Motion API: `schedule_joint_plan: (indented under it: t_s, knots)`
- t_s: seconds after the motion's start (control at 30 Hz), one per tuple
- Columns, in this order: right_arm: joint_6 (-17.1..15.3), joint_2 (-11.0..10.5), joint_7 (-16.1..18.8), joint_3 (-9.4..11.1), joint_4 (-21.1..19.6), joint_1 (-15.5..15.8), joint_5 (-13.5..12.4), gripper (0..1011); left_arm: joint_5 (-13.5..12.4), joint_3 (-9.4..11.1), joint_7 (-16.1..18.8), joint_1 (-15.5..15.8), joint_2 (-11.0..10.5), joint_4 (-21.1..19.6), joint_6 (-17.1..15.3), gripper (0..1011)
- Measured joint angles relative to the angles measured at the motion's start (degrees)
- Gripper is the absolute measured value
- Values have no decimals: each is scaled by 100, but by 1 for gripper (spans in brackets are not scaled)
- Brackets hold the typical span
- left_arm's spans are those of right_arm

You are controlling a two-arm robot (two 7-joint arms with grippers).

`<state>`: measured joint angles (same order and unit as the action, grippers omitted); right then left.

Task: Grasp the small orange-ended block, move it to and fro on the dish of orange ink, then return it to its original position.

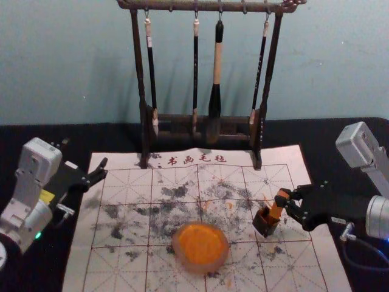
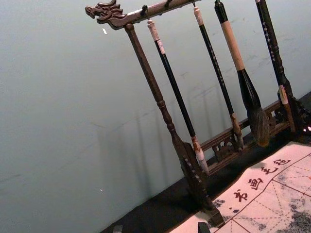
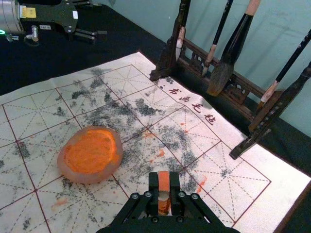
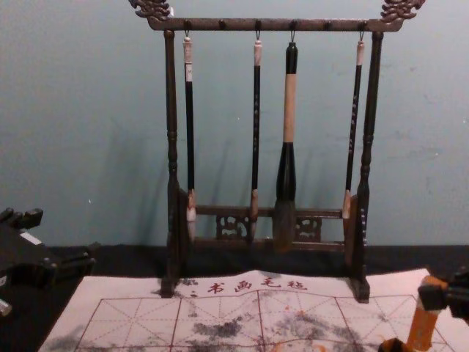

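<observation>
Logged right gripper (image 1: 282, 198) as closed on upper part of orange-ended block (image 1: 276, 210), over robot's right side of mat (image 1: 285, 158). Judged light and stiff, rigid enough for a firm pinch without crushing; probably slick wherever smeared with ink. Best taken by upper portion, across opposite sides, well clear of lower inking end. Matched that, roughly, with the present hold.

Placed block directly between fingertips (image 3: 154, 182), with orange top end flush or nearly so in right wrist view, pale band (image 3: 164, 195) just beyond, more orange past that. In head view, tilted: upper end toward right gripper, lower end slanting down to small dark box (image 1: 266, 224). Couldn't tell whether seated in box mouth or hanging just over it. Noted dish (image 1: 203, 266) of orange ink (image 1: 199, 242) apart from block, toward robot's left. Would likely need a straight lowering into box now, to avoid snagging or tipping it, then release; could twist in grip if pushed hard at lower end. Marked left gripper (image 1: 101, 170) as parked by mat's left edge, spread apart, holding nothing.
</observation>
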<state>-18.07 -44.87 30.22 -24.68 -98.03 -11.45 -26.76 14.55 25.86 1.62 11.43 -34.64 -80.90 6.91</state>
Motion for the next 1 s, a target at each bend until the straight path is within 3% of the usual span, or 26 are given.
schedule_joint_plan:
  t_s: [1.0]
  knots:
    - [-112,415,250,-438,767,-486,296,92,0,0,0,0,0,0,0,1002]
